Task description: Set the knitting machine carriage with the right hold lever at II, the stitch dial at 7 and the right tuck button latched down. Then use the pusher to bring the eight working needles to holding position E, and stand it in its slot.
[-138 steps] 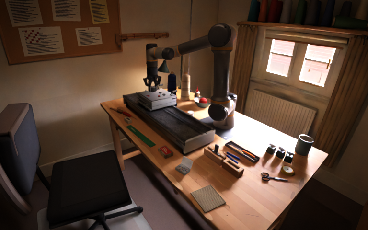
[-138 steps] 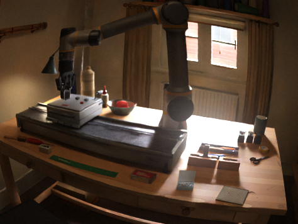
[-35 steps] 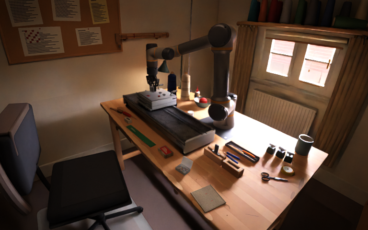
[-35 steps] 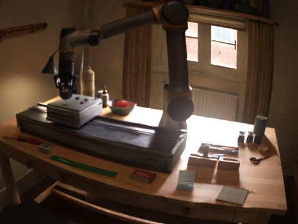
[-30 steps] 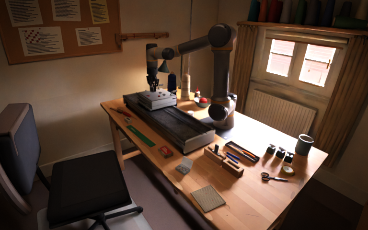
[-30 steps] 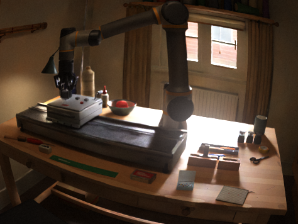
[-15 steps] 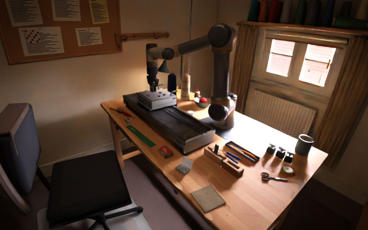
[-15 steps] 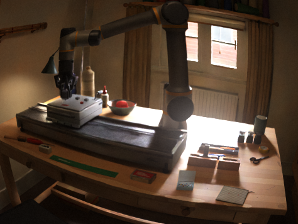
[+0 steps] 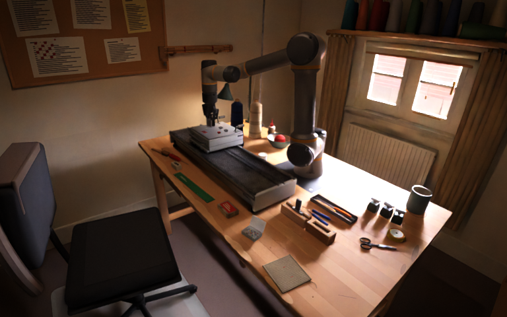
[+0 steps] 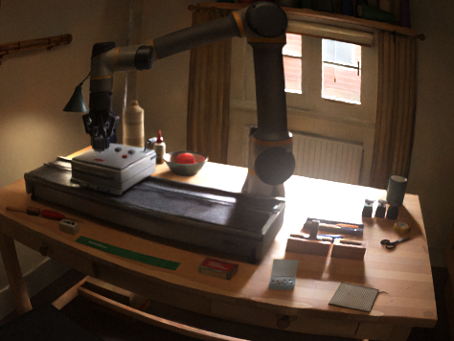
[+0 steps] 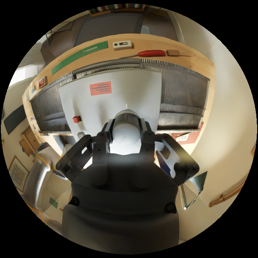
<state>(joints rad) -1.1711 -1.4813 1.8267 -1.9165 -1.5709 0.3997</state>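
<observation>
At the left end of the desk the grey carriage [image 9: 215, 136] [image 10: 113, 165] [image 11: 110, 101] sits on the black needle bed [image 9: 239, 168] [image 10: 158, 206]. My gripper [image 9: 212, 120] [image 10: 99, 142] [image 11: 125, 131] points straight down over the carriage's rear, and its two fingers are closed on the sides of the ribbed white stitch dial [image 11: 126, 127]. A red square button [image 11: 76, 119] sits on the carriage to the dial's left in the wrist camera. Far along the desk the dark pusher [image 9: 298, 205] [image 10: 313, 228] stands upright in a wooden block [image 9: 295, 214] [image 10: 308, 244].
The wall runs close behind the bed, with a green-shaded lamp [image 9: 225, 92] [image 10: 75, 101] and yarn cones [image 9: 255, 119] beside my wrist. A bowl with a red ball [image 9: 278, 140] [image 10: 185, 162] sits near the arm's base. A screwdriver [image 9: 169, 154] and green ruler [image 9: 193, 187] lie by the front edge.
</observation>
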